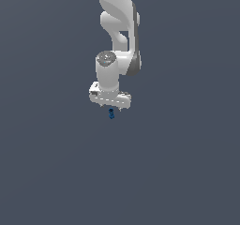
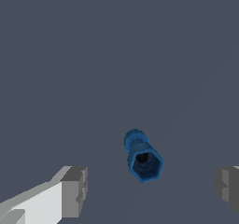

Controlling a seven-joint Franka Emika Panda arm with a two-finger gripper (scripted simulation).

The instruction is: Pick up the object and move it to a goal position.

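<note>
The fingers (image 2: 73,190) are standing wide apart either side of the small blue piece (image 2: 142,157), which is sitting on the gray desk (image 2: 93,55) beneath the gripper (image 1: 110,108), apparently lined up for grasping.

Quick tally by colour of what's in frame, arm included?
Dark blue: 1, the object
White: 1, the arm with its gripper, jaws wide apart, not touching the object
Total: 2
</note>
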